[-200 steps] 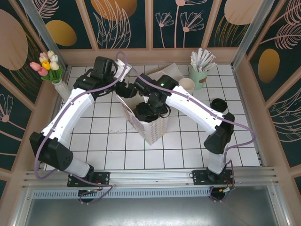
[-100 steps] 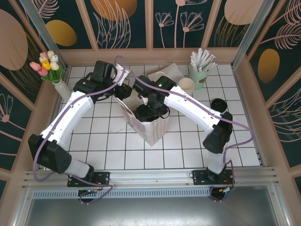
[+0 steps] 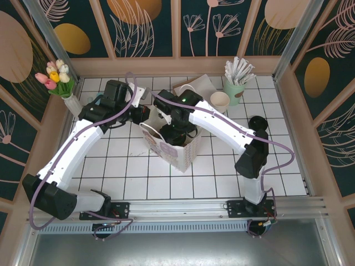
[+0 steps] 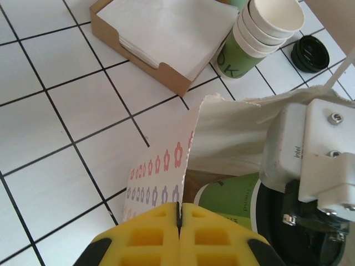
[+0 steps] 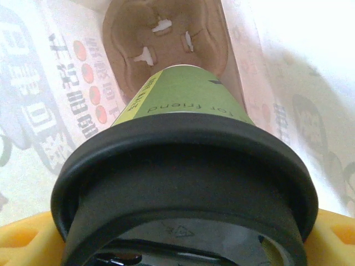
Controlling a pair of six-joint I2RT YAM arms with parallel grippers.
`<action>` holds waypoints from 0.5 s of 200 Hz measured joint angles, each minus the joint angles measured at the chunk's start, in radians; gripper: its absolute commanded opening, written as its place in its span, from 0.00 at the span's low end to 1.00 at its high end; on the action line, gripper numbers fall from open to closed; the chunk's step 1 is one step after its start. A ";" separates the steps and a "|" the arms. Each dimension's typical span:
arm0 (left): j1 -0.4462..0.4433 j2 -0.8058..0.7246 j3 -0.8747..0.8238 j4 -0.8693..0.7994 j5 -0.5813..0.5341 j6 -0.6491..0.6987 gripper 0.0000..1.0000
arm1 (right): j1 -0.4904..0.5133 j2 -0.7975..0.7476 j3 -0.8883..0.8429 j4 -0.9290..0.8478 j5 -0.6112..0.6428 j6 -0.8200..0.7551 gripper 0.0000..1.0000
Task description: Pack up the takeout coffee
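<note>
Pinching bag (image 4: 158, 172) w/ left fingers (image 4: 145, 239), right fingers (image 5: 25, 244) gripping coffee (image 5: 183, 105) inside

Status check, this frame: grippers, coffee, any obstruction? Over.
Left gripper shut on paper bag rim. Right gripper shut on takeout coffee, cup inside the bag. Cardboard carrier beneath it; no obstruction seen.

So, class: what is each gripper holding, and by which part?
The left gripper pinches the paper bag by its top rim. The right gripper holds the takeout coffee at its black lid, down inside the bag.
</note>
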 measured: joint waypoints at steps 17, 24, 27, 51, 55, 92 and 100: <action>0.000 -0.021 -0.012 -0.006 -0.018 -0.037 0.00 | 0.008 0.004 0.000 0.000 0.006 -0.014 0.58; 0.000 -0.031 -0.018 -0.009 -0.028 -0.053 0.00 | 0.015 0.005 0.000 0.000 0.007 -0.022 0.58; 0.000 -0.035 -0.019 -0.011 -0.032 -0.060 0.00 | 0.018 0.005 0.000 0.000 0.008 -0.025 0.58; 0.000 -0.063 -0.033 -0.024 -0.051 -0.095 0.00 | 0.048 0.004 -0.012 0.003 0.016 -0.038 0.59; 0.000 -0.066 -0.034 -0.029 -0.056 -0.101 0.00 | 0.052 0.004 -0.018 0.003 0.018 -0.044 0.58; -0.001 -0.096 -0.038 -0.068 -0.109 -0.134 0.00 | 0.062 0.004 -0.048 0.002 0.018 -0.071 0.58; -0.001 -0.105 -0.038 -0.072 -0.117 -0.140 0.00 | 0.061 0.004 -0.048 0.003 0.019 -0.077 0.57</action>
